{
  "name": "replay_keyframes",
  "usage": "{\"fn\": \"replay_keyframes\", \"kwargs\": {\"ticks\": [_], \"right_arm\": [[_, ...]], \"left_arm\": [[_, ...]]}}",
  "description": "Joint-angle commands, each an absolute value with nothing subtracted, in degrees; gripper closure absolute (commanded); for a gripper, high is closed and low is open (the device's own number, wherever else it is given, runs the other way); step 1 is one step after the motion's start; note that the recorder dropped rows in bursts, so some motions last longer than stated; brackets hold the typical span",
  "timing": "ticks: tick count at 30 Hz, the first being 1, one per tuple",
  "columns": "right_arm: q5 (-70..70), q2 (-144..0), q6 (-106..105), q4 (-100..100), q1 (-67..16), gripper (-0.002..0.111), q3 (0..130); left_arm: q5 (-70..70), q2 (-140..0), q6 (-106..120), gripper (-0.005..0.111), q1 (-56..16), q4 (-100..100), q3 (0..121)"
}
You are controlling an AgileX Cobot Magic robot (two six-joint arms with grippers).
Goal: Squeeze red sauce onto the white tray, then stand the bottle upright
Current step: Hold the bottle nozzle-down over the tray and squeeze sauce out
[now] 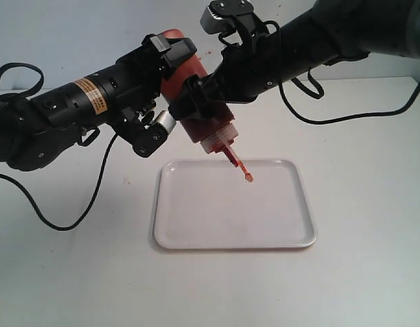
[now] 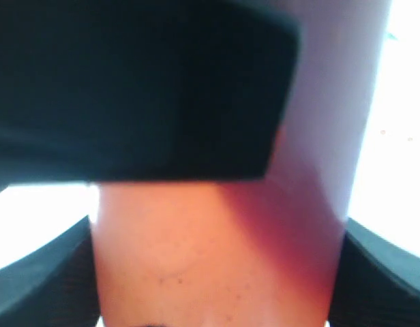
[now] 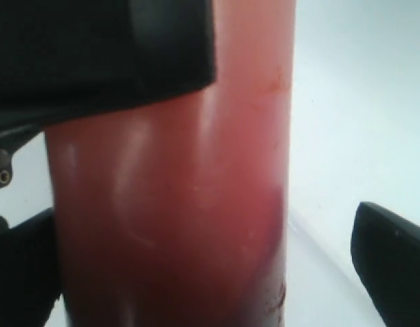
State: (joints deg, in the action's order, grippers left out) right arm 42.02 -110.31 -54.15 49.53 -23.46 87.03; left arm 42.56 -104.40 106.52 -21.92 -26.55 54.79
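Observation:
The bottle [image 1: 213,128], red with sauce, hangs tilted in the air, its nozzle [image 1: 234,161] pointing down over the white tray [image 1: 196,228]. A small bead of red sauce [image 1: 249,178] sits at the nozzle tip; I see no sauce on the tray. My left gripper [image 1: 166,88] is shut on the bottle's raised base end, both fingers pressed on its sides [image 2: 217,266]. My right gripper [image 1: 200,85] straddles the bottle [image 3: 169,225] nearer the cap. One of its fingers [image 3: 22,272] touches the bottle; the other [image 3: 394,266] stands apart with a gap.
The tray lies flat on a white tabletop [image 1: 360,177]. Black cables [image 1: 53,221] trail from both arms, on the left and at the far right. Each wrist view is largely filled by the bottle and the other gripper's black finger.

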Motion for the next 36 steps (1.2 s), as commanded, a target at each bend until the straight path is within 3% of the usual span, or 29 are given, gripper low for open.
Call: {"fn": "replay_keyframes", "kwargs": {"ticks": [1, 7, 10, 36], "right_arm": [[41.4, -110.2, -57.4, 51.8, -23.6, 0.016, 87.1], [42.3, -110.2, -58.6, 51.8, -23.6, 0.071, 87.1], [42.4, -110.2, -58.6, 51.8, -23.6, 0.108, 87.1], [42.7, -110.2, -58.4, 51.8, -23.6, 0.108, 87.1]], "left_arm": [[46.2, -103.4, 105.4, 0.107, -22.1, -24.5, 55.6], [46.2, -103.4, 105.4, 0.107, -22.1, -24.5, 55.6], [46.1, -103.4, 105.4, 0.107, -22.1, -24.5, 55.6], [46.1, -103.4, 105.4, 0.107, -22.1, -24.5, 55.6]]}}
